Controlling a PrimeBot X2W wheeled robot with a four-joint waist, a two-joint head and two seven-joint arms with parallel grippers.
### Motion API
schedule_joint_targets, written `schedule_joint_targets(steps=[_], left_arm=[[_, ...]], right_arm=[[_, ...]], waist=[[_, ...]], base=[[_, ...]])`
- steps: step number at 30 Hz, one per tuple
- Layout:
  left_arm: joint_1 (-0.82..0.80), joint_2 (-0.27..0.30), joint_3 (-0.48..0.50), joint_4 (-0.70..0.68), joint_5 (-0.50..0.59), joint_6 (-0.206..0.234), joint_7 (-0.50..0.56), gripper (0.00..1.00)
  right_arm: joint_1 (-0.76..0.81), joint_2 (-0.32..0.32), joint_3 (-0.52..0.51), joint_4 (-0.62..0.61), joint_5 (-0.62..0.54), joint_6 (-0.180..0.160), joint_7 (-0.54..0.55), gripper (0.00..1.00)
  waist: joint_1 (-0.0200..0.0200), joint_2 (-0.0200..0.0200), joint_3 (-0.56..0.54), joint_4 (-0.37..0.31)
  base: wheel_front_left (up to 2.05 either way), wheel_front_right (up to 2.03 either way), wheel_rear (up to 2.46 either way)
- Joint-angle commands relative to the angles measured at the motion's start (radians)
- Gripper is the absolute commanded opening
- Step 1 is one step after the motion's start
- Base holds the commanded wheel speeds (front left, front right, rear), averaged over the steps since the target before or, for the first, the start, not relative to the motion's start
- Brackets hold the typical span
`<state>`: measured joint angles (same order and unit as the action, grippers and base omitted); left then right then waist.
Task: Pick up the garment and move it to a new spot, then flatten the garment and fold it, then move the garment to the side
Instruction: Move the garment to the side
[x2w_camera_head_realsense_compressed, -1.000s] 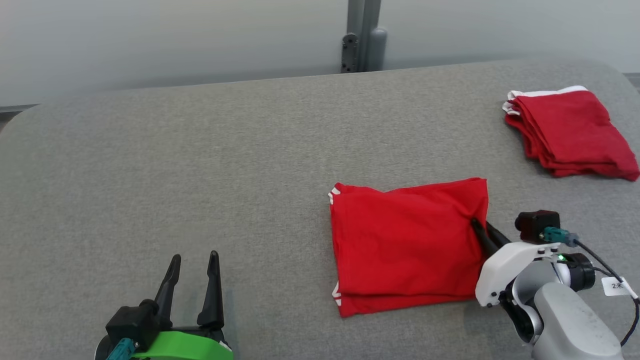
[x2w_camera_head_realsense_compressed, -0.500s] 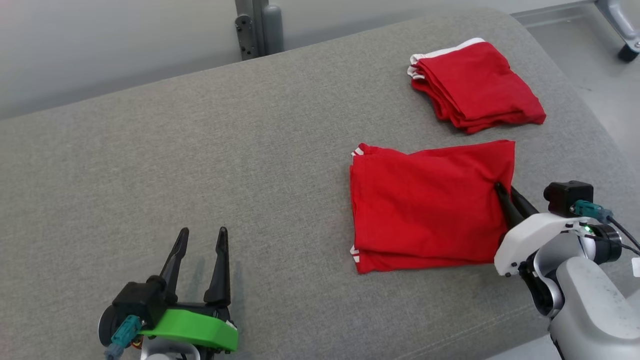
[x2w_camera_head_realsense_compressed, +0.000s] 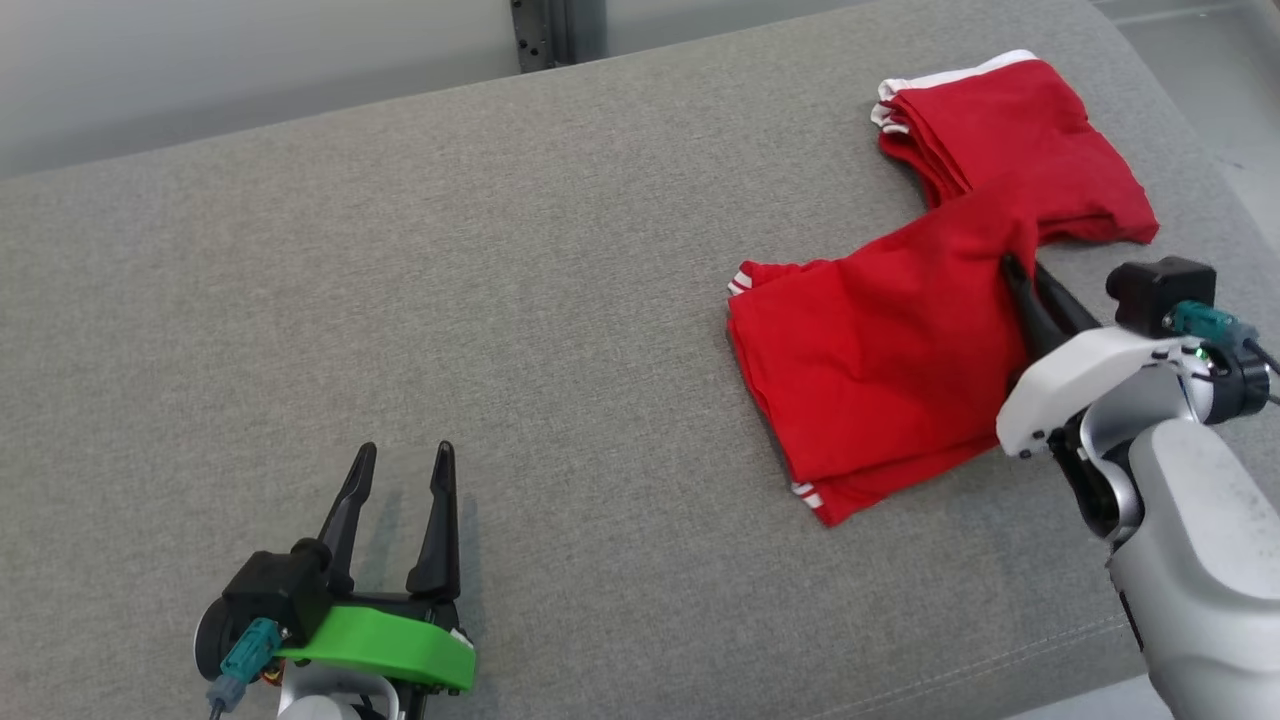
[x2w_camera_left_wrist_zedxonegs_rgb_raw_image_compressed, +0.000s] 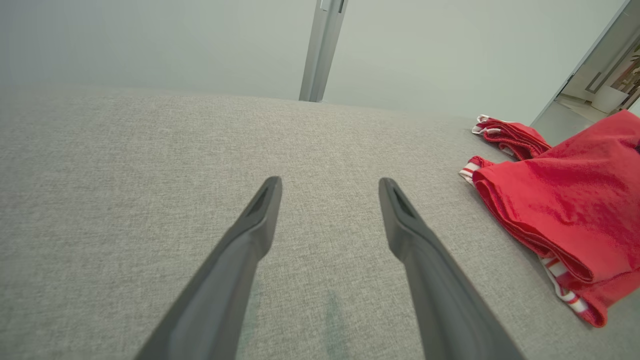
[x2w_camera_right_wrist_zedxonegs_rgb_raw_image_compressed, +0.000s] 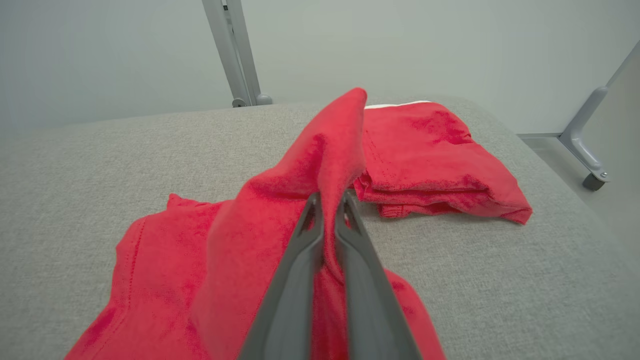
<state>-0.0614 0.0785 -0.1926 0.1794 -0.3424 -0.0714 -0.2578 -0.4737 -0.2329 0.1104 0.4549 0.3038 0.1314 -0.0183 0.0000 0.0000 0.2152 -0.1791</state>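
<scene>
Right wrist view: right gripper (x2w_camera_right_wrist_zedxonegs_rgb_raw_image_compressed: 327, 202) clenched on the raised edge of the garment (x2w_camera_right_wrist_zedxonegs_rgb_raw_image_compressed: 280, 205), folded pile (x2w_camera_right_wrist_zedxonegs_rgb_raw_image_compressed: 430, 145) just behind. Head view adds the left gripper (x2w_camera_head_realsense_compressed: 404, 455), released, at seven o'clock.

The head view looks forward and down from high above the grey table (x2w_camera_head_realsense_compressed: 450, 250), spanning most of its width. The left wrist view sits low over the table, facing along its own jaws toward a pale wall (x2w_camera_left_wrist_zedxonegs_rgb_raw_image_compressed: 150, 40). The right wrist view looks the same way, very near the red garment (x2w_camera_right_wrist_zedxonegs_rgb_raw_image_compressed: 280, 200). All three share that garment, the folded red pile (x2w_camera_head_realsense_compressed: 1020, 130) beyond and the grey post (x2w_camera_head_realsense_compressed: 545, 30).
</scene>
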Motion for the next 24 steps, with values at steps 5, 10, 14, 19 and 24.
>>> schedule_joint_targets(steps=[5, 10, 14, 19, 24], left_arm=[[-0.021, 0.001, 0.002, 0.0, -0.007, 0.004, -0.006, 1.0], [-0.025, -0.004, 0.0, 0.001, -0.01, 0.004, -0.007, 1.0], [-0.03, -0.007, -0.002, 0.0, -0.01, 0.001, -0.007, 1.0], [-0.031, -0.007, 0.001, -0.008, -0.003, -0.002, -0.008, 1.0], [-0.04, -0.005, -0.003, -0.018, 0.006, -0.005, -0.008, 1.0]], right_arm=[[-0.115, -0.045, -0.017, 0.009, -0.03, -0.002, 0.026, 0.0], [-0.195, -0.084, -0.04, 0.056, -0.033, -0.002, 0.041, 0.0], [-0.241, -0.132, -0.053, 0.101, -0.054, -0.002, 0.047, 0.0], [-0.288, -0.191, -0.048, 0.149, -0.079, -0.002, 0.055, 0.0], [-0.341, -0.26, -0.049, 0.203, -0.099, -0.002, 0.05, 0.0]], waist=[[0.0, 0.0, 0.015, 0.07], [0.0, 0.0, 0.021, 0.109], [0.0, 0.0, 0.029, 0.137], [0.0, 0.0, 0.048, 0.162], [0.0, 0.0, 0.078, 0.183]], base=[[0.0, 0.0, 0.0], [0.0, 0.0, 0.0], [0.0, 0.0, 0.0], [0.0, 0.0, 0.0], [0.0, 0.0, 0.0]])
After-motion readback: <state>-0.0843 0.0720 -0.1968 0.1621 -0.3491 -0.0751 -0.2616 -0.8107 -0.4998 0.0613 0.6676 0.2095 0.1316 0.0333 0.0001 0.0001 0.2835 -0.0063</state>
